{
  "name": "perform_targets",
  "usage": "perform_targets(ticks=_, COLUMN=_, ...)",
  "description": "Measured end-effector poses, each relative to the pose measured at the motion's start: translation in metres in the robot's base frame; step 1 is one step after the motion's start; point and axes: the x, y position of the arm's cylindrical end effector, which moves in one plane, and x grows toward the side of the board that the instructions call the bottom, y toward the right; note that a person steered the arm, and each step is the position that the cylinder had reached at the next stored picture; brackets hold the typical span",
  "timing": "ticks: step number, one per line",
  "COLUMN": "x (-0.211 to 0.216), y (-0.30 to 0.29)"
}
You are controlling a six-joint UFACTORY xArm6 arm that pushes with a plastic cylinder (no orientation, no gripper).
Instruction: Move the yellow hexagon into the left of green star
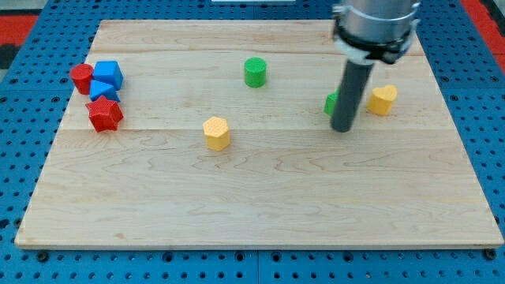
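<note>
The yellow hexagon (pixel 216 132) lies near the board's middle, a little left of centre. The green star (pixel 332 103) sits at the view's right and is mostly hidden behind my rod; only its left edge shows. My tip (pixel 342 128) rests on the board just below and to the right of the green star, far to the right of the yellow hexagon.
A green cylinder (pixel 255 72) stands above the middle. A yellow block (pixel 383 99) lies right of my rod. At the left edge cluster a red cylinder (pixel 80 78), a blue cube (pixel 109 74), a blue block (pixel 102 91) and a red star (pixel 105 115).
</note>
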Motion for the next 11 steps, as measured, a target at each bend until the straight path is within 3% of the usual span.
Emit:
perform_targets(ticks=1, x=-0.005, y=-0.053)
perform_targets(ticks=3, x=-0.023, y=0.011)
perform_targets(ticks=4, x=-0.004, y=0.01)
perform_targets(ticks=5, x=0.042, y=-0.068)
perform_targets(ticks=6, x=0.048, y=-0.162)
perform_targets(ticks=7, x=0.019, y=-0.201)
perform_targets(ticks=9, x=-0.004, y=-0.151)
perform_targets(ticks=11, x=0.0, y=-0.054)
